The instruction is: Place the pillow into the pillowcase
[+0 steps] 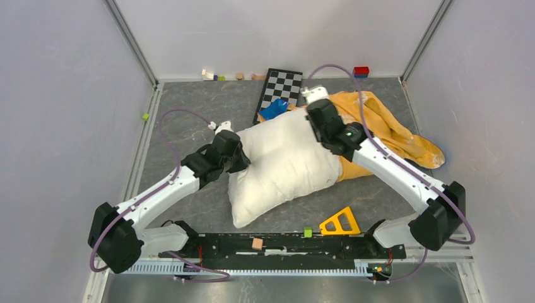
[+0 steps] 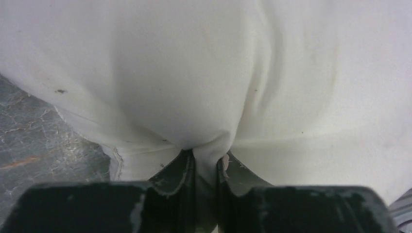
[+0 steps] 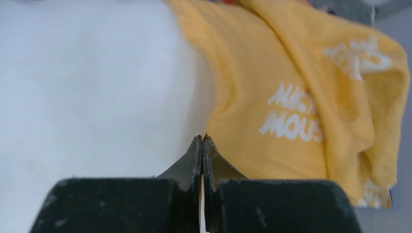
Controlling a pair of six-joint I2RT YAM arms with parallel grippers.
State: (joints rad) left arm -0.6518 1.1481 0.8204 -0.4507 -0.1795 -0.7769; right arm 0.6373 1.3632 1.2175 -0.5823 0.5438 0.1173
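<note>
The off-white pillow (image 1: 284, 165) lies in the middle of the grey table, its right far corner against the orange-yellow pillowcase (image 1: 394, 132). My left gripper (image 1: 241, 163) is at the pillow's left edge, shut on a pinched fold of pillow fabric (image 2: 206, 155). My right gripper (image 1: 323, 123) stands at the pillow's far right corner, where pillow (image 3: 92, 87) meets the lettered pillowcase (image 3: 272, 97). Its jaws (image 3: 202, 141) are shut tight at the pillowcase's edge, with a thin sliver of fabric between them.
A checkerboard (image 1: 282, 87) and a blue cloth (image 1: 274, 109) lie just behind the pillow. A yellow triangle (image 1: 339, 222), a green cube (image 1: 308, 231) and a wooden cube (image 1: 257, 243) sit near the arm bases. Small blocks (image 1: 211, 76) and a red block (image 1: 361, 71) line the back wall.
</note>
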